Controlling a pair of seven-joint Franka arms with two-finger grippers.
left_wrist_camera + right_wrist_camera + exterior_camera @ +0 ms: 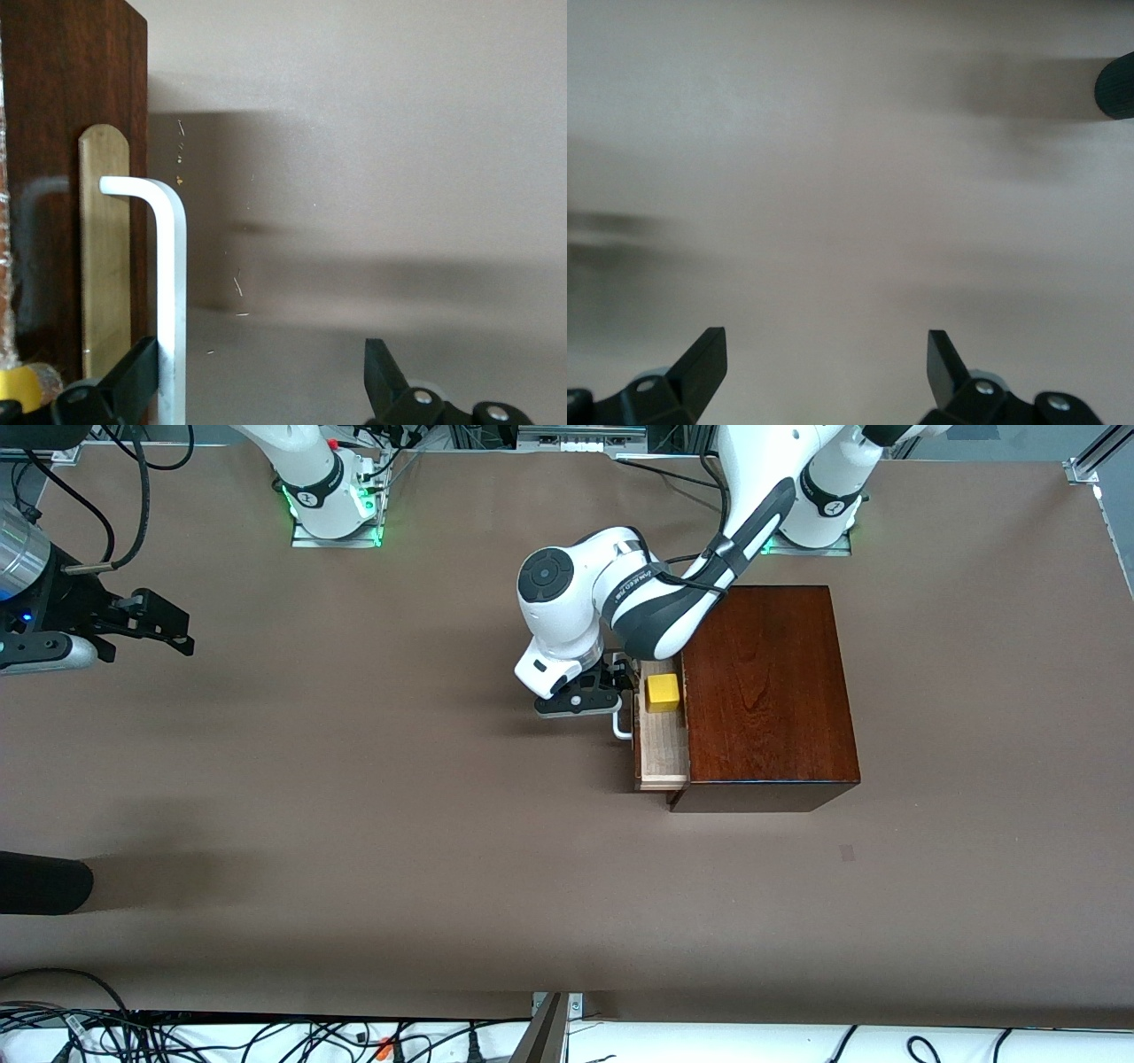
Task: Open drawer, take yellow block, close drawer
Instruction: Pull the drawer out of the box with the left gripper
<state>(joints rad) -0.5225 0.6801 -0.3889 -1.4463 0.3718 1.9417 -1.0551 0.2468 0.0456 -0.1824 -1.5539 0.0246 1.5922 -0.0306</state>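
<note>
The drawer (663,735), a pale light-wood tray with a dark reddish-brown front and a white metal bar handle (622,726), stands partly pulled out of the glossy dark mahogany box (766,695) toward the right arm's end of the brown worktop (354,797), with the small bright yellow cube block (663,692) resting inside it. Only the left wrist view shows the left pincer (266,381) with fingers apart, one finger (133,376) just beside the handle bar; only the front view shows most of the tray interior. The right pincer (155,620), fingers apart, waits over bare worktop.
</note>
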